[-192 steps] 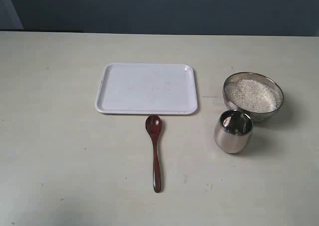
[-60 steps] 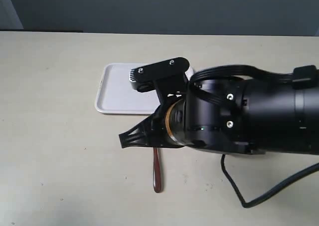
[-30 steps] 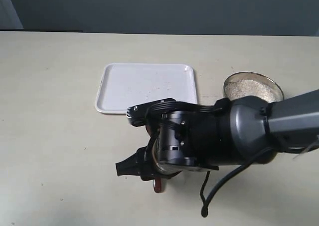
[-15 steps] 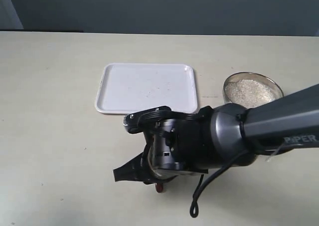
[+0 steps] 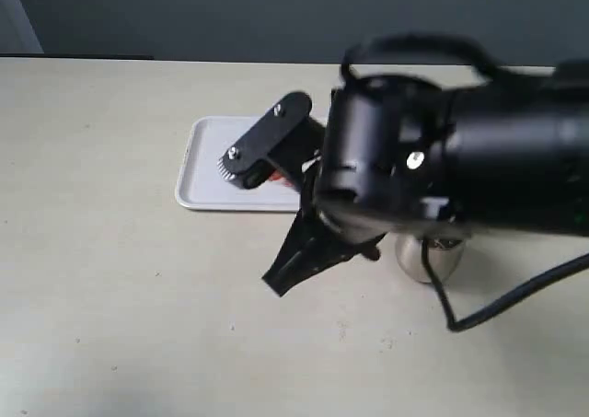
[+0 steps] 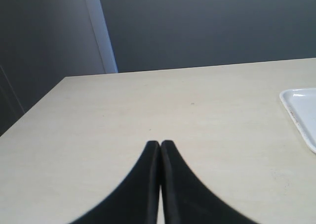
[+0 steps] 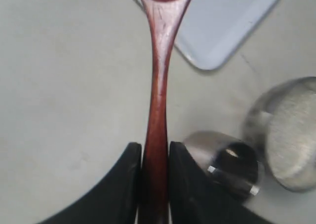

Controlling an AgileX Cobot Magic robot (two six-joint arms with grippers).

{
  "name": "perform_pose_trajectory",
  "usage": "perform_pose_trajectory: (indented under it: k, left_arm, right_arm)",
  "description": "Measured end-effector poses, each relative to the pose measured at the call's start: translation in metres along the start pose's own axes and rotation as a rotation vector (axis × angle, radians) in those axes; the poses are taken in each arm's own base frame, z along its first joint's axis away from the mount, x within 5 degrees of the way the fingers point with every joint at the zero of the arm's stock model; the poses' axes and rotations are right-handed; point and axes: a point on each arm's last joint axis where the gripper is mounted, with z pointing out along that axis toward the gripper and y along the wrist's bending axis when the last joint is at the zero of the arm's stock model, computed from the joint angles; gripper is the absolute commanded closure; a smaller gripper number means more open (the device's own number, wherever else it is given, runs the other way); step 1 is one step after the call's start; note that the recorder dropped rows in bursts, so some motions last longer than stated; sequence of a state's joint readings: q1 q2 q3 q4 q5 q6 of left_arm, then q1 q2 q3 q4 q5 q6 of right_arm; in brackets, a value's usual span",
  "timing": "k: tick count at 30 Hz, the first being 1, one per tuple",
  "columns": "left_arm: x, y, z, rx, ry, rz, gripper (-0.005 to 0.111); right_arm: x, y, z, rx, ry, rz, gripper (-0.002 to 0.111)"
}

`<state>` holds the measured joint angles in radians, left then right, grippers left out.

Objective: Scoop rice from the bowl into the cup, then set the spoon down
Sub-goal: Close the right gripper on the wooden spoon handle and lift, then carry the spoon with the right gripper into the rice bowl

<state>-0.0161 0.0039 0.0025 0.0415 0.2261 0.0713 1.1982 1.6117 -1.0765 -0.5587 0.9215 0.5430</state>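
In the right wrist view my right gripper (image 7: 155, 150) is shut on the handle of the dark red-brown spoon (image 7: 158, 80). The spoon hangs above the table with its oval bowl end pointing away over the tray's corner. The steel cup (image 7: 224, 162) stands close beside the fingers. Just past it is the steel bowl (image 7: 254, 122), holding white rice (image 7: 294, 135). In the exterior view the black right arm hides the bowl and nearly all of the spoon; only the cup's base (image 5: 425, 260) shows, and the right gripper (image 5: 281, 277) points down-left. My left gripper (image 6: 160, 145) is shut and empty over bare table.
A white tray (image 5: 198, 173) lies at the middle of the table, partly behind the right arm; its corner also shows in the left wrist view (image 6: 301, 110). A black cable (image 5: 479, 316) hangs from the arm at the right.
The right arm has risen from the table and swung toward the tray and cup, taking the spoon with it. The spoon no longer lies on the table.
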Motion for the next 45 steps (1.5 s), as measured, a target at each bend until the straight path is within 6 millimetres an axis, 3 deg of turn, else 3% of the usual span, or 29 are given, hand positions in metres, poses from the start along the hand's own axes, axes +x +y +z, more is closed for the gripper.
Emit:
perform_pose_trajectory:
  k: [1, 3, 5, 12, 18, 26, 31, 45]
  left_arm:
    - [0.0, 0.0, 0.0, 0.0, 0.0, 0.0, 0.106]
    - [0.0, 0.0, 0.0, 0.0, 0.0, 0.0, 0.106]
    - [0.0, 0.0, 0.0, 0.0, 0.0, 0.0, 0.106]
    - [0.0, 0.0, 0.0, 0.0, 0.0, 0.0, 0.106]
    - [0.0, 0.0, 0.0, 0.0, 0.0, 0.0, 0.106]
    - [0.0, 0.0, 0.0, 0.0, 0.0, 0.0, 0.106]
    - [0.0, 0.0, 0.0, 0.0, 0.0, 0.0, 0.106]
    - [0.0, 0.0, 0.0, 0.0, 0.0, 0.0, 0.106]
  right_arm:
    - [-0.003, -0.014, -0.022, 0.043, 0.035, -0.047, 0.109]
    - [-0.009, -0.04, -0.047, 0.05, 0.064, -0.06, 0.109]
    - [-0.01, -0.058, -0.055, 0.033, 0.064, -0.032, 0.109]
    - [0.003, -0.126, -0.043, 0.076, 0.153, 0.13, 0.109]
    - [0.017, -0.163, -0.024, 0.107, 0.241, 0.13, 0.109]
    - [0.024, -0.181, 0.018, 0.09, 0.388, 0.04, 0.109]
    - [0.028, -0.182, 0.042, 0.051, 0.455, 0.03, 0.109]
    - [0.029, -0.183, 0.055, 0.065, 0.499, -0.036, 0.109]
